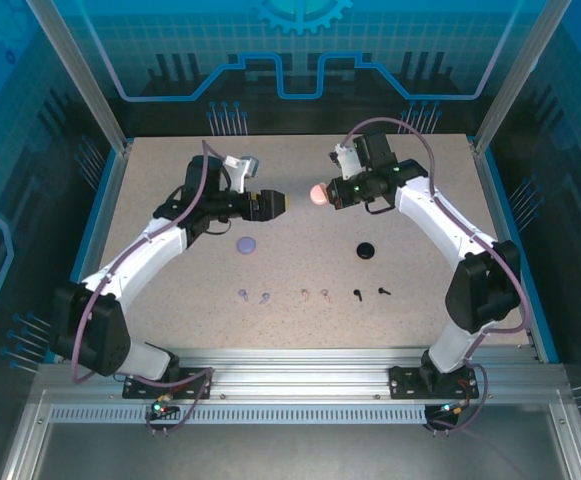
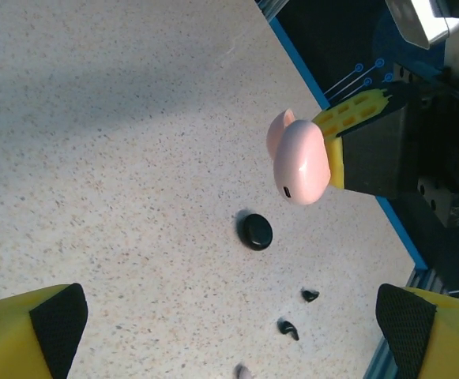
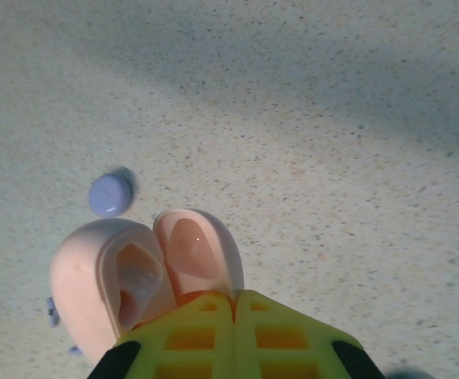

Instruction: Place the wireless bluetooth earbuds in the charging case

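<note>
**A:** The fingers (image 2: 55,320) of the left gripper (image 1: 276,204) are spread wide with nothing between them, hanging over the middle of the table (image 1: 420,320). What about the right?

**B:** The right gripper (image 1: 327,192) is pinched tight on the pink case (image 1: 316,192). It holds the case up off the table, just to the right of the left gripper's tips. From the right wrist, the case is hinged open with both hollow halves facing the camera, and I see no earbud in either.

**A:** So nothing is seated yet?

**B:** Nothing that I can see. All six earbuds lie loose in a row toward the near side of the table. The purple earbuds (image 1: 242,294) are on the left, the pink earbuds (image 1: 305,295) in the middle and the black earbuds (image 1: 383,292) on the right.

**A:** And the other two cases?

**B:** They are down on the table, farther back than the row. The purple case (image 1: 245,243) sits beyond the purple pair and the black case (image 1: 367,250) beyond the black pair. Both look shut, but they are too small to be sure.

**A:** How far along would you say it is?

**B:** Barely begun, I'd say. One case is open and in hand, which is the only step done. The pink case looks like the natural first job for the free left gripper. After that the purple and black cases need opening and filling.
</note>
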Controlling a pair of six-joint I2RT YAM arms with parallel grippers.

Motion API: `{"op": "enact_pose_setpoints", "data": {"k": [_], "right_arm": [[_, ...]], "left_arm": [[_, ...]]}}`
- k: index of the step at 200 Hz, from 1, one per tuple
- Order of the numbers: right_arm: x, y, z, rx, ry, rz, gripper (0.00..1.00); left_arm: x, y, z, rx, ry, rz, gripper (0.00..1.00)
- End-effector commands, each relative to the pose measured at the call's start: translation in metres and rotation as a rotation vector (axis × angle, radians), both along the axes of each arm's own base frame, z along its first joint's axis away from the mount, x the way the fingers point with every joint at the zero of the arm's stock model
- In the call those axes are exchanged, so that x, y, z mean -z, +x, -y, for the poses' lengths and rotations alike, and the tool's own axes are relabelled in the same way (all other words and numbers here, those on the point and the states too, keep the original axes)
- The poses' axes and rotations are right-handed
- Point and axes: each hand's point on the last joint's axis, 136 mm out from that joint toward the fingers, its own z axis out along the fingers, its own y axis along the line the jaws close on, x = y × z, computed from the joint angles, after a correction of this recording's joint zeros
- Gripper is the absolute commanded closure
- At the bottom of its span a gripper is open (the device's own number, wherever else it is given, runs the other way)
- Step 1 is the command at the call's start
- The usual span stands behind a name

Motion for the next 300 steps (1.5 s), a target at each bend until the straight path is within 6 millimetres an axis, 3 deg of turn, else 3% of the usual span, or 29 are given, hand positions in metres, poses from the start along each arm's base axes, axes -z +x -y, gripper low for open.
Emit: {"op": "enact_pose_setpoints", "data": {"k": [1,71,129,210,300], "right_arm": [[0.001,-0.001,0.006,-0.099,-0.124,0.046,1.00],[0.006,-0.005,-0.025,-0.325,-0.233,0.137,1.00],[-0.003,-0.018,-0.044,-0.395,-0.225,0.162,1.00],[-0.015,-0.025,-0.052,-0.404,-0.177,0.172,1.00],[-0.025,-0.028,-0.054,-0.396,-0.140,0.183,1.00]], "left_arm": [[-0.018,-0.008,0.006,0.150,0.019,0.040,0.01],[-0.003,-0.021,0.031,0.432,-0.012,-0.113,0.02],[0.009,-0.012,0.038,0.496,-0.015,-0.171,0.24],[0.019,-0.010,0.058,0.549,-0.065,-0.212,0.39],[0.019,-0.010,0.064,0.566,-0.104,-0.224,0.51]]}}
